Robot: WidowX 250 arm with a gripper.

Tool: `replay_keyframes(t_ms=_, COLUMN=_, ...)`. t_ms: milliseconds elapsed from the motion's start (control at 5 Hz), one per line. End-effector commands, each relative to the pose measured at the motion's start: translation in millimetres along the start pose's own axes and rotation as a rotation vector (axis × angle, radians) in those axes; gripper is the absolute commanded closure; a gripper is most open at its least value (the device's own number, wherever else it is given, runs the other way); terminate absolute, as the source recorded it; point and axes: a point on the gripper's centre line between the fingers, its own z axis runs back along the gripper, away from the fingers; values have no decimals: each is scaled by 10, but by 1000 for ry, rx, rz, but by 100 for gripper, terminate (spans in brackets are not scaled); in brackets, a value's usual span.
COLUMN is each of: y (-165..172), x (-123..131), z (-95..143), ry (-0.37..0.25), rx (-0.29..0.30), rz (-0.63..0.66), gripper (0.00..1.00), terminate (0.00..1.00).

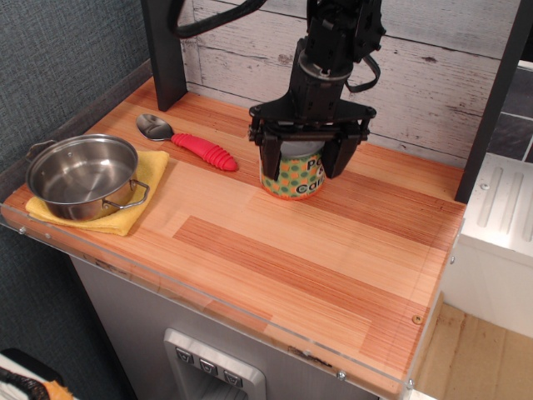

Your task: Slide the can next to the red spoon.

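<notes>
The can (296, 175) is seen upright on the counter (333, 275), toward the back and roughly mid-width, w/ the end effector (302, 160) lowered over it from above. The two dark fingers (271, 162) are placed one on each side of the can, and it looks pinched between them, though actual contact on the far side can't be confirmed from this angle. The orange dotted label is visible below the fingers, so the grip sits on the upper part of the tin. The red spoon (190, 142) lies to the left, near but apart from the can, handle end pointing toward it, bowl toward the back-left corner. A gap of bare wood is left between handle tip and can, so the slide is judged nearly done but not finished. For the rest of the step, the can should be kept flat on the counter and moved toward the back slowly, w/ no lift and no tilt; a high grip on a short tin may tip it if drag at the base catches. The approach should be stopped just beside the handle, w/o bumping it, since the spoon would be shoved easily. The steel pot (82, 175) on the yellow cloth (146, 179) is well clear of the path.
</notes>
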Motion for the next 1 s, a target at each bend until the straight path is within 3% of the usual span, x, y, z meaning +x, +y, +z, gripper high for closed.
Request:
replay_keyframes(t_ms=0, y=64, x=86, z=242, ry=-38, rx=-36, rz=34, gripper=0, terminate=0)
replay_keyframes(t_ms=400, y=65, x=-272, z=648, ry=-30, rx=3, rz=-11, gripper=0, terminate=0)
replay_keyframes(t_ms=800, y=-317, x=-689, z=857, ry=-56, rx=-87, rz=-175, gripper=0, terminate=0)
